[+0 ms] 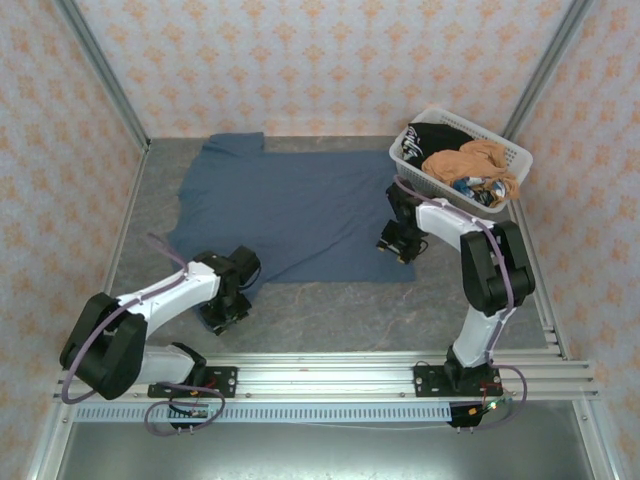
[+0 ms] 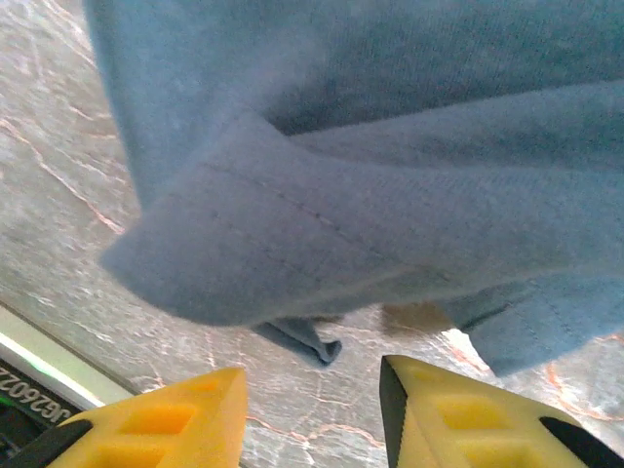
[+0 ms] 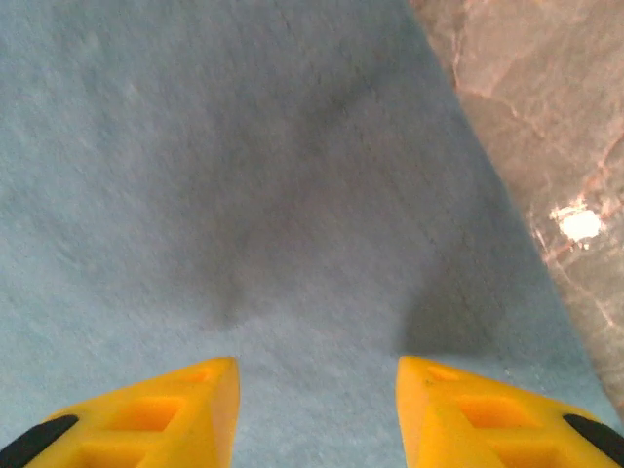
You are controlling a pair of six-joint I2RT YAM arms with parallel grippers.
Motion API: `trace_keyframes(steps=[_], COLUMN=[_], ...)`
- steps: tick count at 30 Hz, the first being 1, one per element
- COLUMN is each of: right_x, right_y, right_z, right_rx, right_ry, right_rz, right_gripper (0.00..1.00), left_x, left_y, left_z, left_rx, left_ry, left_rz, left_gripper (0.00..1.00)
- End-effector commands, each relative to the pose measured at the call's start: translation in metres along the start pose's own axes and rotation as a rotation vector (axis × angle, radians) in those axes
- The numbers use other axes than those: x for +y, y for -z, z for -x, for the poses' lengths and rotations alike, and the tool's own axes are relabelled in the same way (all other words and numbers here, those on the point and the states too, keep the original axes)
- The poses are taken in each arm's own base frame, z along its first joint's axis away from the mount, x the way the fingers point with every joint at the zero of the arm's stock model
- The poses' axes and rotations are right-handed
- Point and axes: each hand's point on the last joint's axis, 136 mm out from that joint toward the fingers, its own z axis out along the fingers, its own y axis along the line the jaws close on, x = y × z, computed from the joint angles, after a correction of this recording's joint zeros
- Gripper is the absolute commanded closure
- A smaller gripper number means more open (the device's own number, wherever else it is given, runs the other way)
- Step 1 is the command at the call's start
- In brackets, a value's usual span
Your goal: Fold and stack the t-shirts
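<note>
Yellow fingers [image 2: 166, 424] of the left gripper [image 2: 312, 400] stand apart with nothing between them: the gripper is released. Just ahead of them, the near hem of the slate-blue t-shirt [image 2: 390, 195] curls up off the grey marbled table [image 2: 58, 195].

The right gripper [image 3: 317, 390] is likewise spread and empty. It is positioned above the blue cloth, close to the shirt's right edge; whether its tips touch the cloth cannot be told.

In the top view, the slate-blue t-shirt lies spread flat across the middle of the table, one sleeve toward the far left. A white lattice basket [image 1: 495, 138] stands at the far right. It holds the black t-shirt [image 1: 432, 140] with white print and the orange-tan t-shirt [image 1: 470, 162], both bunched.
</note>
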Motion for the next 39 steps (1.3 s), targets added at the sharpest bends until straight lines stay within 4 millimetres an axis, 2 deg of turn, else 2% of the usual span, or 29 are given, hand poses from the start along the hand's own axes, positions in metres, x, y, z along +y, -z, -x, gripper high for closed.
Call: trace_keyframes(steps=[1,4,7,9,12,14,17,18,20,21,23,24,25,26,27,28,31,35,39], right_x=[-0.010,-0.021,-0.034,-0.042,-0.056,-0.065,-0.076,-0.077,-0.079,-0.079,-0.080,-0.081,-0.080,-0.081,-0.080,-0.080,-0.080,-0.076,-0.077], right_y=[0.000,-0.005,-0.011,-0.015,-0.017,-0.015,-0.010,-0.008,-0.006,-0.005,-0.005,-0.004,-0.002,0.000,0.002,0.005,0.011,0.017,0.017], right_z=[0.007,0.007,0.009,0.012,0.021,0.031,0.043,0.046,0.053,0.055,0.058,0.060,0.061,0.062,0.064,0.064,0.065,0.060,0.053], right_rx=[-0.026,-0.015,0.002,0.019,0.038,0.039,0.026,0.020,0.011,0.010,0.004,0.001,-0.006,-0.014,-0.025,-0.034,-0.051,-0.059,-0.046], right_ry=[0.001,-0.016,-0.032,-0.044,-0.069,-0.081,-0.088,-0.086,-0.073,-0.065,-0.052,-0.047,-0.044,-0.042,-0.039,-0.037,-0.025,-0.004,0.007], right_rz=[-0.059,-0.089,-0.129,-0.152,-0.192,-0.219,-0.241,-0.244,-0.253,-0.258,-0.273,-0.280,-0.283,-0.286,-0.282,-0.277,-0.270,-0.242,-0.239], right_gripper=[0.54,0.55,0.58,0.60,0.61,0.62,0.62,0.62,0.62,0.62,0.62,0.62,0.62,0.62,0.62,0.62,0.62,0.63,0.63], left_x=[0.017,0.013,0.008,0.000,-0.017,-0.016,-0.006,-0.006,-0.016,-0.021,-0.022,-0.014,-0.005,0.004,0.010,0.013,-0.001,-0.018,-0.035], left_y=[0.003,-0.010,-0.018,-0.014,-0.007,-0.004,-0.001,0.001,0.010,0.018,0.032,0.037,0.041,0.047,0.051,0.054,0.051,0.039,0.022], left_z=[0.013,0.013,0.009,0.004,-0.016,-0.032,-0.048,-0.052,-0.064,-0.069,-0.072,-0.066,-0.060,-0.052,-0.046,-0.044,-0.054,-0.062,-0.066], left_rx=[-0.096,-0.094,-0.068,-0.064,-0.008,0.048,0.089,0.098,0.124,0.116,0.091,0.067,0.043,0.003,-0.033,-0.052,-0.024,0.053,0.118], left_ry=[-0.011,-0.020,-0.062,-0.118,-0.257,-0.357,-0.470,-0.501,-0.574,-0.613,-0.655,-0.637,-0.609,-0.562,-0.502,-0.439,-0.194,0.104,0.309], left_rz=[0.073,0.074,0.091,0.068,0.016,0.040,0.089,0.080,0.013,-0.020,-0.045,-0.014,0.026,0.063,0.074,0.056,-0.159,-0.333,-0.407], left_gripper=[0.57,0.61,0.81,0.89,0.92,0.93,0.90,0.85,0.67,0.62,0.61,0.62,0.69,0.82,0.90,0.92,0.97,0.98,0.84])
